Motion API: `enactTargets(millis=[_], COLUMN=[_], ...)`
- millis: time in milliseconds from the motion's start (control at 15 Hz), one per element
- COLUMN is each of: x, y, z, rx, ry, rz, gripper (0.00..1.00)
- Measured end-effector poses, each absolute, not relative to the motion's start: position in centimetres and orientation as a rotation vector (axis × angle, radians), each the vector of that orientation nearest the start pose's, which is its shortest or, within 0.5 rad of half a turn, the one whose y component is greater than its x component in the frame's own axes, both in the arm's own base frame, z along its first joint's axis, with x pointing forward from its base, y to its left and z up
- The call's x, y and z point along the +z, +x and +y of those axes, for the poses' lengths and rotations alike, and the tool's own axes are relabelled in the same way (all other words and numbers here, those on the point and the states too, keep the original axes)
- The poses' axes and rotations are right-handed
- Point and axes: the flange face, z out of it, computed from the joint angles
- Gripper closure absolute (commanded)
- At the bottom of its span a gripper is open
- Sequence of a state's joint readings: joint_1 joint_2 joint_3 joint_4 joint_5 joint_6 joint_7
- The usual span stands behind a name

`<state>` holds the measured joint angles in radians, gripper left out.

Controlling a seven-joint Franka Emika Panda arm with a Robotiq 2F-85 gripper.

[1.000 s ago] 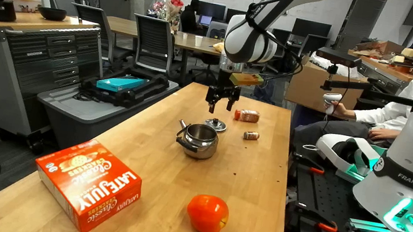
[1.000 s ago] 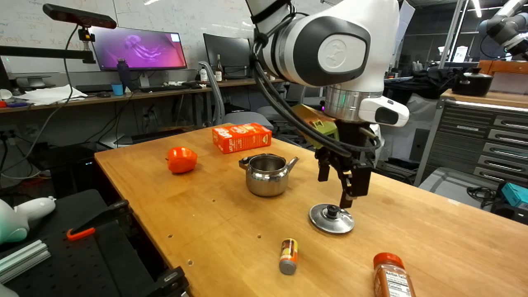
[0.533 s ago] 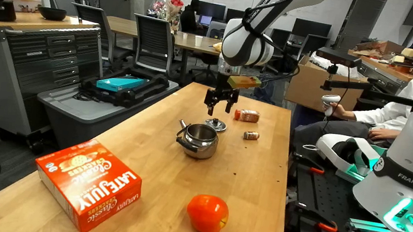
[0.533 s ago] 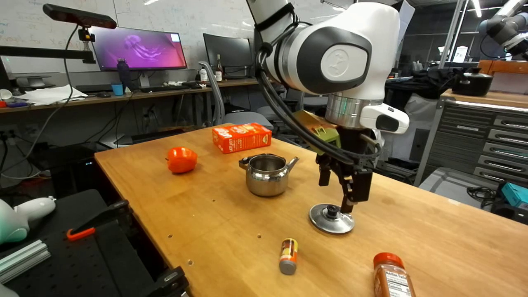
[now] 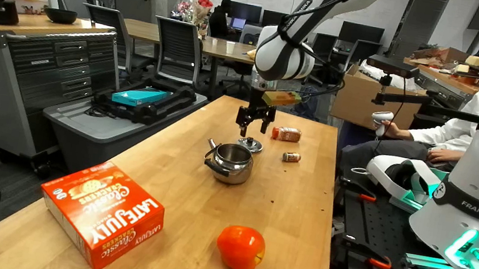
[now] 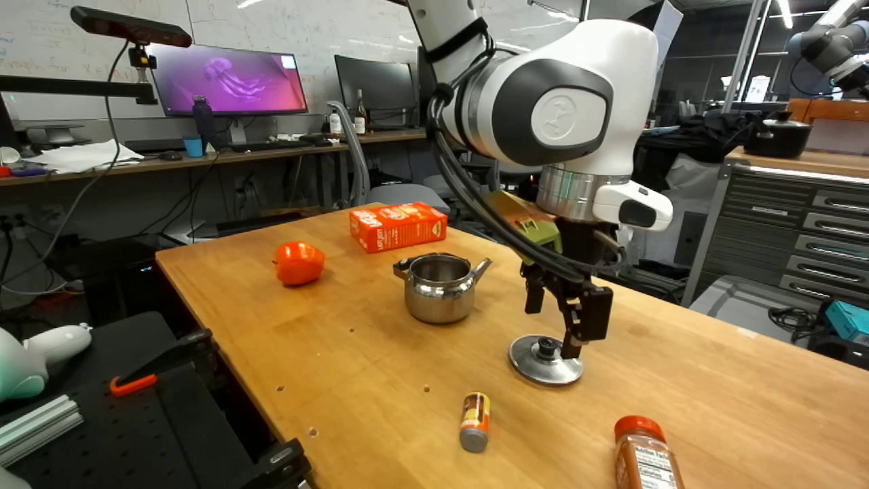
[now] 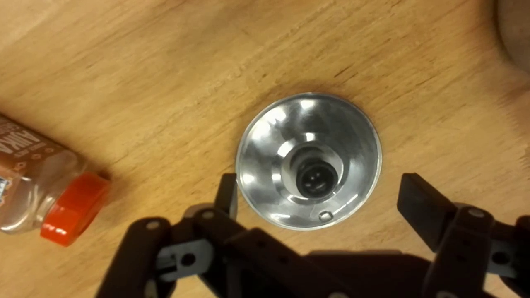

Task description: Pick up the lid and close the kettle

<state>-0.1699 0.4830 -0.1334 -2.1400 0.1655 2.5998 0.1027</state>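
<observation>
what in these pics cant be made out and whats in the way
Underside of the lid: hidden in every view, facing the table.
Inside bottom of the kettle: hidden by its near wall in both exterior views.
Whether the end effector touches the lid's rim: a finger overlaps it in an exterior view.
Label on the small cylinder: too small in both exterior views.

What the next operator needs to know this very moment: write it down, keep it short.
Gripper: open, holding nothing, over the lid, jaws on either side of its knob in the wrist view; any contact unclear.
Lid: on the table, knob up.
Kettle: upright on the table, uncovered, apart from the lid.
Done: gripper over the lid; no grasp yet.
Left: grip the knob, lift the lid, set it on the kettle.
</observation>
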Motion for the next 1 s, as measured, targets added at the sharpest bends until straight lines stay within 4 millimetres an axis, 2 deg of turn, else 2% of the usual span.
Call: enactTargets(millis=[1000], x=[16.2], y=[54.2], z=[-17.5], rx=[0.046], ry=[-3.012], rz=[0.823], gripper=[0.0])
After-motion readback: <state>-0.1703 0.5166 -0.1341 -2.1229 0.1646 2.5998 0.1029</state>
